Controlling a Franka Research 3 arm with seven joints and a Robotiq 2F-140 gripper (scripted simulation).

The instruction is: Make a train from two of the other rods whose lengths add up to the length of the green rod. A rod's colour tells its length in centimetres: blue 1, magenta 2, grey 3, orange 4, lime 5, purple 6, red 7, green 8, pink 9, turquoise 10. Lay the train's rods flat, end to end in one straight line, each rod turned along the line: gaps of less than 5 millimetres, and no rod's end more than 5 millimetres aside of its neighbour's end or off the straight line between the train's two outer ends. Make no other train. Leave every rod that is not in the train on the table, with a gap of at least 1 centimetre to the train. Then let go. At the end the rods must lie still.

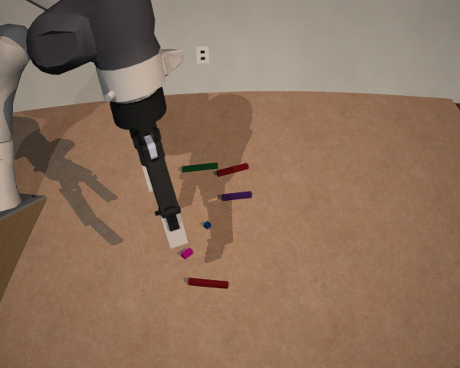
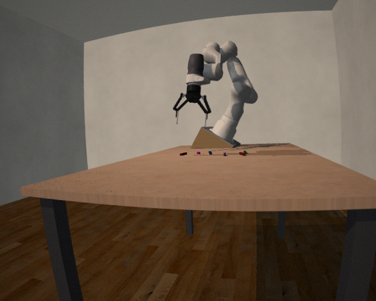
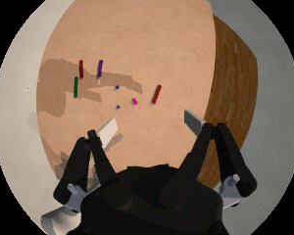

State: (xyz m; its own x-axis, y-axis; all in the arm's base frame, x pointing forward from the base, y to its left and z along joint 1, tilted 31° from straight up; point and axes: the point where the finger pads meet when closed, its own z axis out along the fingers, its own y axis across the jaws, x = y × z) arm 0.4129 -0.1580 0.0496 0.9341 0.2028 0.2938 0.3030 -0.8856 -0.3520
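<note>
The gripper [image 1: 164, 217] [image 2: 191, 123] [image 3: 149, 124] is open and empty, high above the table. A green rod [image 1: 199, 167] [image 3: 75, 87] lies with one end close beside the end of a red rod [image 1: 232, 169] [image 3: 81, 69], at an angle; a small gap shows. A purple rod [image 1: 236, 195] [image 3: 100, 69] lies apart. One blue rod [image 1: 207, 225] [image 3: 117, 87] lies near a magenta rod [image 1: 187, 253] [image 3: 134, 102]. Another blue rod [image 3: 118, 107] shows only in the wrist view. A second red rod [image 1: 208, 283] [image 3: 157, 94] lies beyond the magenta one. No train shows.
The robot's wedge-shaped base [image 1: 14, 238] [image 2: 210, 139] stands at the table's side, left in the top view. The arm's shadow falls across several rods. The table's edge [image 3: 214, 59] is right of the rods in the wrist view.
</note>
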